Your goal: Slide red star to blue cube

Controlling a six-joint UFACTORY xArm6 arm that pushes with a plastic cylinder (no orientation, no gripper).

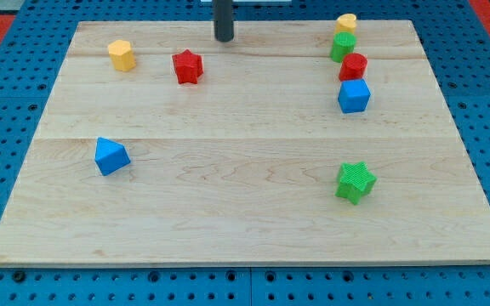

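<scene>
The red star (188, 66) lies on the wooden board near the view's top, left of centre. The blue cube (354, 95) sits at the view's upper right, just below a red cylinder (353, 65). My tip (224, 39) is at the view's top centre, a short way up and to the right of the red star and not touching it. The blue cube is far to the right of both.
A green block (343, 46) and a yellow block (346, 23) stand in a column above the red cylinder. A yellow hexagonal block (122, 55) lies at the upper left, a blue triangular block (111, 156) at the left, a green star (355, 182) at the lower right.
</scene>
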